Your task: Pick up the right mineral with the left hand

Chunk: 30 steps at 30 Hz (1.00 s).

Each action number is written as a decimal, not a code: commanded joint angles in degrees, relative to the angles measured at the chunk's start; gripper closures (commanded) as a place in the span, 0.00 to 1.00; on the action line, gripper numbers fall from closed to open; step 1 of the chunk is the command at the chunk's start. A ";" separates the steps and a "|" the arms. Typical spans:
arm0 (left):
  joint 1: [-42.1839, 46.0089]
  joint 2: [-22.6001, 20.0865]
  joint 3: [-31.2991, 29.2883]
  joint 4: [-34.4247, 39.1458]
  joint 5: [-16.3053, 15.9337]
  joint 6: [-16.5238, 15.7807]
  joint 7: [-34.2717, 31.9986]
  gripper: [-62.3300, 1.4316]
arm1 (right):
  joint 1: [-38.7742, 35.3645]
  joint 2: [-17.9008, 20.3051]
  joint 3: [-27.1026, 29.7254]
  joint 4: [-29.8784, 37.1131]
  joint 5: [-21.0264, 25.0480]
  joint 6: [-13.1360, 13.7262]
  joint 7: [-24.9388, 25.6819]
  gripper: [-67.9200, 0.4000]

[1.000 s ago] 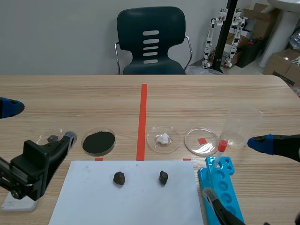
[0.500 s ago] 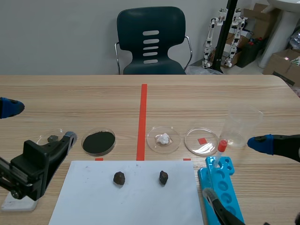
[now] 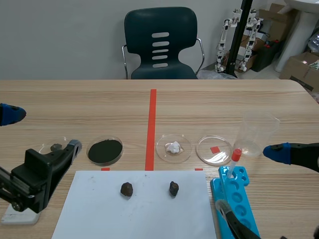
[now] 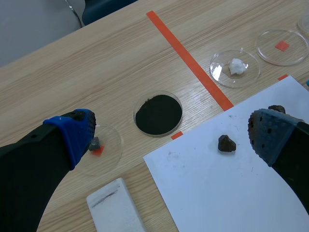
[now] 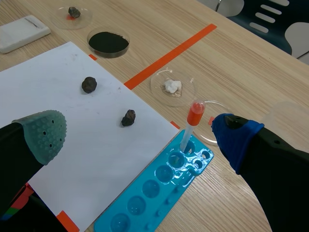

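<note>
The light wooden tabletop (image 3: 75,99) carries a white paper sheet (image 3: 149,219). My left jaws hang apart off the sheet's left edge, gripping nothing. My right jaws, also apart, hang beyond its right edge. The right dark brown mineral lump (image 3: 173,188) rests on the sheet near its far edge, right of its middle. The left dark lump (image 3: 126,188) sits left of its middle.

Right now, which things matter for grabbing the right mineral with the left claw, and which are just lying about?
Job: right mineral, left claw (open).
Lying about: left mineral, black powder dish, white-lump dish, blue rack, red-capped tube, beaker, white block, right claw.
</note>
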 commanded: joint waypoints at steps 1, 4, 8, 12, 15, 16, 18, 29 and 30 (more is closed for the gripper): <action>-0.02 0.31 0.22 0.76 -0.33 -0.11 -0.74 0.00 | 0.35 -0.02 0.33 0.26 0.39 -0.20 0.68 0.06; -0.20 0.28 0.22 0.76 0.20 -0.11 -0.46 0.00 | 0.35 -0.02 0.33 0.26 0.39 -0.20 0.68 0.06; -2.34 0.28 1.25 0.76 0.81 -0.11 3.96 0.00 | 0.35 -0.02 0.33 0.26 0.39 -0.20 0.68 0.06; -8.00 0.28 4.81 0.66 0.76 -0.09 12.24 0.00 | 0.35 -0.02 0.33 0.26 0.39 -0.20 0.68 0.06; -12.35 0.28 7.76 -0.02 0.74 -0.07 16.22 0.00 | 0.35 -0.02 0.33 0.26 0.39 -0.20 0.68 0.06; -13.81 0.28 8.92 -0.66 0.72 -0.04 16.87 0.00 | 0.35 -0.02 0.33 0.26 0.39 -0.20 0.68 0.06; -16.92 0.31 11.45 -2.58 0.39 0.02 18.29 0.00 | 0.35 -0.02 0.33 0.26 0.39 -0.20 0.68 0.06; -33.66 2.82 26.25 -16.98 -2.05 6.82 27.56 0.00 | 0.35 -0.02 0.33 0.26 0.39 -0.20 0.68 0.06; -34.84 3.54 27.21 -17.77 -2.05 7.45 28.46 0.00 | 0.35 -0.02 0.33 0.26 0.39 -0.20 0.68 0.06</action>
